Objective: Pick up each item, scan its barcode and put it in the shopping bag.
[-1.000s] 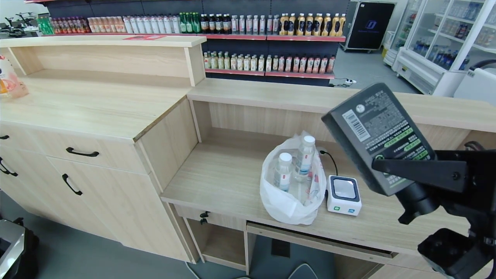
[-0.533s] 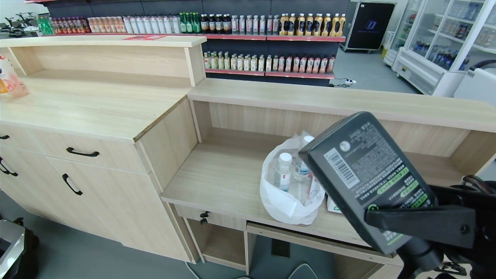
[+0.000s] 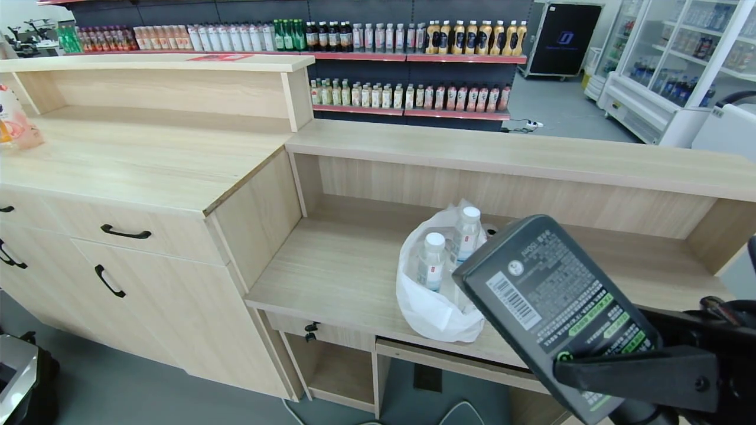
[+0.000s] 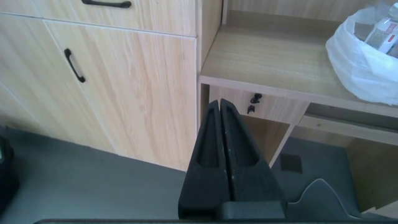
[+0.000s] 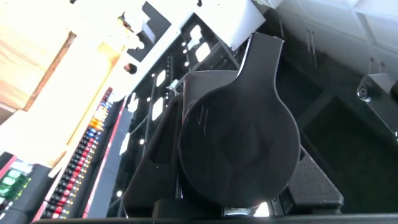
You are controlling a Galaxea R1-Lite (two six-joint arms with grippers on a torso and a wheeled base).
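My right gripper point(image 3: 582, 367) is shut on a dark grey bottle point(image 3: 555, 313) whose label and barcode point(image 3: 514, 301) face up toward the head camera. I hold it tilted, high above the front right of the counter, just right of the white shopping bag point(image 3: 428, 310). Two clear bottles with white caps point(image 3: 431, 260) point(image 3: 466, 233) stand in the bag. The scanner is hidden behind the dark bottle. From the right wrist the bottle's rounded dark top point(image 5: 236, 149) sits in front of the fingers. My left gripper point(image 4: 222, 109) is shut on nothing, raised in front of the cabinet.
The bag rests on the lower wooden counter point(image 3: 342, 265), under a raised ledge point(image 3: 502, 150). A cabinet with black handles point(image 3: 124, 233) stands to the left, with a pink-labelled bottle point(image 3: 15, 121) on its top. Drink shelves point(image 3: 413, 35) line the back.
My right gripper has carried the dark bottle a little way toward the counter's front, where it now covers the scanner. The bag has stayed put.
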